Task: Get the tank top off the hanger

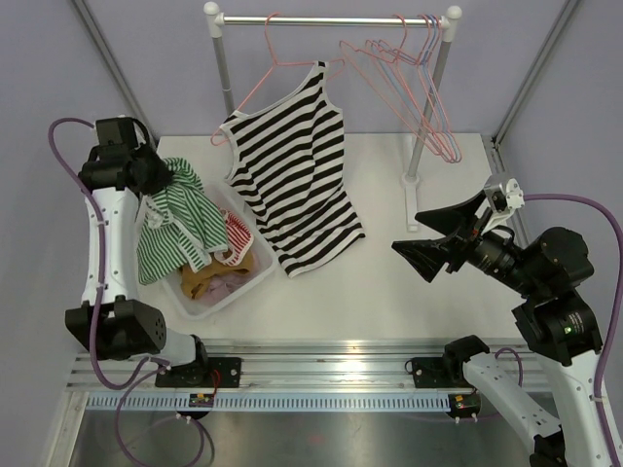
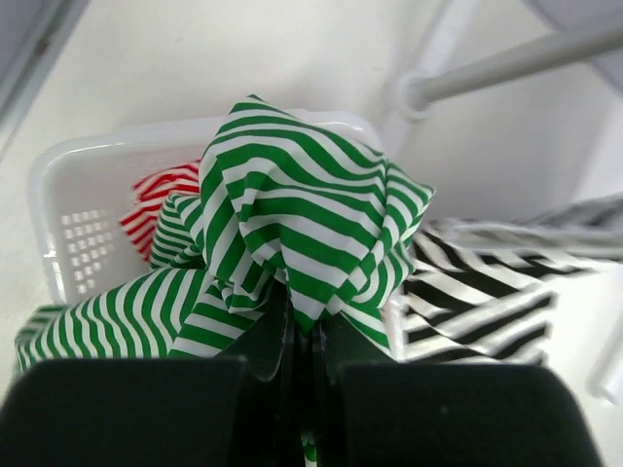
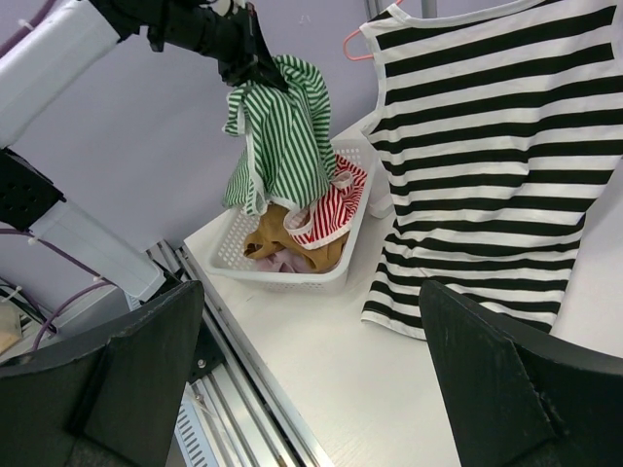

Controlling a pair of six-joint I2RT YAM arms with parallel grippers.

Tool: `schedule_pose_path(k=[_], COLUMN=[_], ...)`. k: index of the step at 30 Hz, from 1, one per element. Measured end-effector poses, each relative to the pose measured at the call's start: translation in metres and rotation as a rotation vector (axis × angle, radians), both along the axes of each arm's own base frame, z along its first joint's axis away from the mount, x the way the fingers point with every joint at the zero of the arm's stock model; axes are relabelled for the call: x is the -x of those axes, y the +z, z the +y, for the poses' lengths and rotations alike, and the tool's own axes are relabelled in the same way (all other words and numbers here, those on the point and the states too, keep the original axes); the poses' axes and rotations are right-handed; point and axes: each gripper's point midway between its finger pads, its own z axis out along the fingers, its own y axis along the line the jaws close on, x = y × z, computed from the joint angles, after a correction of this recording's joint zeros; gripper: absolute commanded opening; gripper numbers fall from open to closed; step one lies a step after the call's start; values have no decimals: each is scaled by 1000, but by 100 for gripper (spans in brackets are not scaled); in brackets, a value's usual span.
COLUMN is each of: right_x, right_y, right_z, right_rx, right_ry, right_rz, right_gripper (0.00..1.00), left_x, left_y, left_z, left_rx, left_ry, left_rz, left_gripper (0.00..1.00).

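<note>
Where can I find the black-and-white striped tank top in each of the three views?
Top external: tank top at the centre.
Left wrist: lower right, past the green striped cloth.
Right wrist: upper right, filling that side.
Shared landmark: white basket, beside it.

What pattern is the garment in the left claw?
It is a green-and-white striped cloth garment; the left wrist view shows it best.
</note>
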Motion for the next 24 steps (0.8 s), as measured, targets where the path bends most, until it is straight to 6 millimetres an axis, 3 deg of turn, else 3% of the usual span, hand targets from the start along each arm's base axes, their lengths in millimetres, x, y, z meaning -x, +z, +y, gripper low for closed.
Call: schedule_pose_path(k=[7, 11, 13, 15, 19, 21, 24], right_x=[0, 0, 1, 2, 5, 6, 5], right_y=[0, -1, -1, -1, -1, -2, -4], right_z=[0, 0, 0, 0, 1, 2, 2], right_rx=[-2, -1, -2, -4, -4, -3, -2], right_ry=[1, 1, 1, 2, 20, 26, 28], right_rz=[3, 7, 10, 8, 10, 12, 19], right_gripper=[99, 99, 99, 100, 100, 100, 99], left_x=[-3, 0, 7, 16, 42, 56, 71], left_y=[75, 85, 68, 33, -61, -97, -115], left_z=[-35, -37, -35, -31, -6, 8, 22], left_rx=[150, 162, 160, 161, 130, 85, 21], left_ry=[-85, -72, -57, -27, 100, 167, 227], left_rz=[-213, -256, -245, -193, 35, 137, 203], left_gripper=[0, 0, 0, 0, 0, 0, 0])
